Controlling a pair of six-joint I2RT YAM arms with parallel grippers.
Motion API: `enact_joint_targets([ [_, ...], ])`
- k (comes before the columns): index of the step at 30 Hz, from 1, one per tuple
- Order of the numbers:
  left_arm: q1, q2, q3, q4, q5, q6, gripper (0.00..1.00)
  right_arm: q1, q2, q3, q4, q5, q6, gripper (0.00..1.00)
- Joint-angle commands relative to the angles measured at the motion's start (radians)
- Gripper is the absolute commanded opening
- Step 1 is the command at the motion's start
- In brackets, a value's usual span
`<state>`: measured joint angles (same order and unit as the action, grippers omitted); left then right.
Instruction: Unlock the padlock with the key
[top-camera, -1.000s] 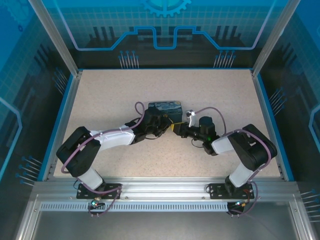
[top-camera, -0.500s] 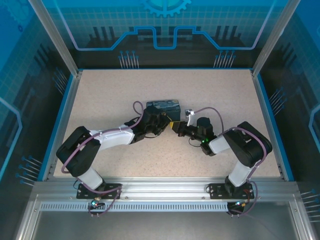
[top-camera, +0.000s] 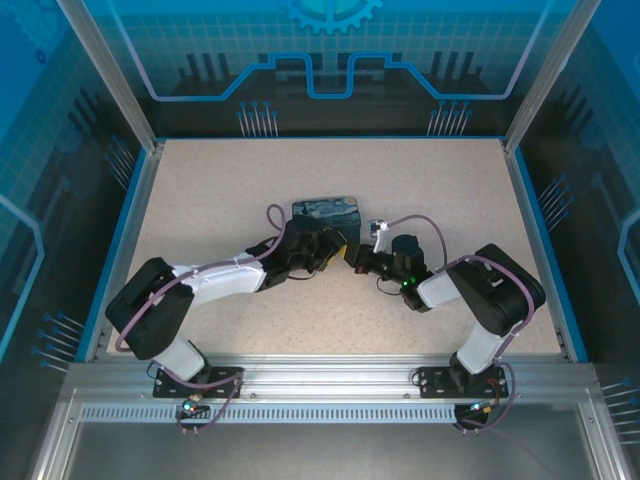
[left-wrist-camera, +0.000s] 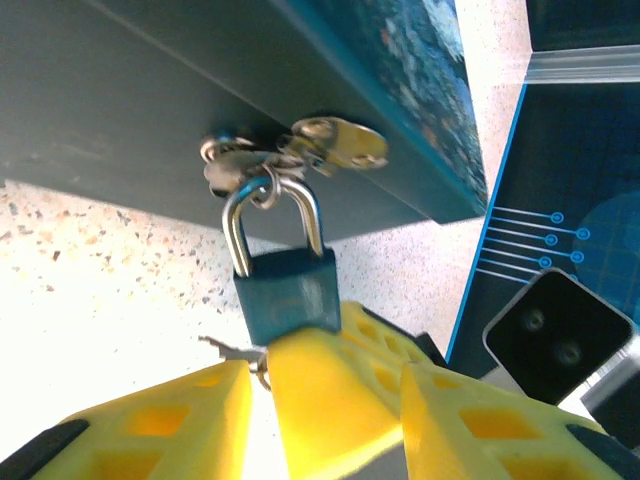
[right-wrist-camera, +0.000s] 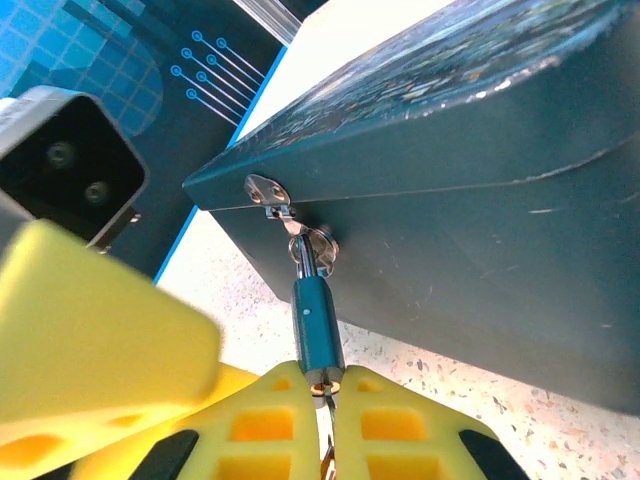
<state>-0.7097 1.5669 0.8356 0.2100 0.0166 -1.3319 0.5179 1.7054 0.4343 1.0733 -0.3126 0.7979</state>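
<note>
Speckled table (top-camera: 220, 190) inside a blue-walled enclosure. Painted box (top-camera: 325, 212) at centre, lid down, contents unseen; both arms crowd its near side. Padlock (right-wrist-camera: 318, 325): hangs by its shackle from the box's hasp (right-wrist-camera: 268, 190), body out toward the grippers. Right gripper (right-wrist-camera: 325, 388): clenched on the key (right-wrist-camera: 327, 408), which sits in the padlock's base. Left gripper (top-camera: 332, 247): jaws apart, just beside the padlock, gripping nothing
</note>
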Motion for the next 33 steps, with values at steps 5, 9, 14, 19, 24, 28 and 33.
enact_joint_targets([
  [5,0.008,-0.170,-0.043,-0.167,-0.029,0.090,0.45,-0.012,-0.009,0.018,0.001,0.007,0.037,0.06],
  [9,0.070,-0.237,-0.042,-0.209,-0.047,0.158,0.41,-0.029,0.006,0.010,0.004,-0.004,0.119,0.05],
  [14,0.140,-0.254,-0.015,-0.200,-0.037,0.231,0.40,-0.050,0.047,0.001,0.072,-0.043,0.269,0.06],
  [19,0.147,-0.232,0.006,-0.187,-0.004,0.246,0.39,-0.061,0.078,0.014,0.088,-0.073,0.387,0.06],
  [24,0.120,-0.197,-0.054,-0.113,0.063,0.185,0.39,-0.066,0.096,0.022,0.086,-0.087,0.434,0.06],
  [28,0.074,-0.138,-0.084,-0.021,0.089,0.124,0.46,-0.067,0.112,0.029,0.065,-0.092,0.448,0.06],
  [33,0.033,-0.029,-0.084,0.075,0.115,0.054,0.55,-0.067,0.126,0.029,0.064,-0.096,0.457,0.06],
])
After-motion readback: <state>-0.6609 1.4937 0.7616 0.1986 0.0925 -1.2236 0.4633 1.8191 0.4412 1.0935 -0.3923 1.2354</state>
